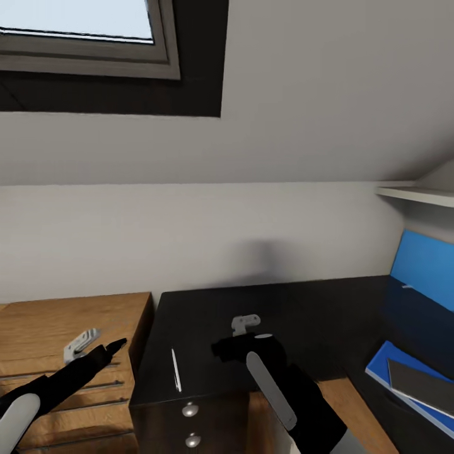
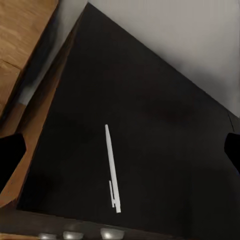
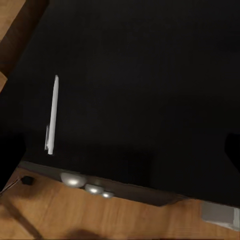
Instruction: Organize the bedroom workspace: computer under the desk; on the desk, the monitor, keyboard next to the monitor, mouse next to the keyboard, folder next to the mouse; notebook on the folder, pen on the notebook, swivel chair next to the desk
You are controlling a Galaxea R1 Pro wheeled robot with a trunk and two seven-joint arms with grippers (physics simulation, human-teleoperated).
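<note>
The right hand (image 1: 234, 346) hovered over the black table (image 1: 302, 315), its fingers spread wide and empty, with the white pen (image 1: 176, 370) lying just to its left near the front edge. The pen's long axis ran front to back. The left hand (image 1: 94, 349), also open, hung over the wooden drawer unit (image 1: 75, 328), slightly farther off. The blue folder (image 1: 403, 378), under a dark notebook (image 1: 419, 380), lay at the far right.

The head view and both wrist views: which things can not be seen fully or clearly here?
- Blue folder: head view, cut off by the right edge; a dark flat item lying on it cannot be identified.
- Right gripper: head view, its fingers are not clear enough to judge open or shut.
- Left gripper: same.
- Pen: head view, its tip is too small to see clearly.
</note>
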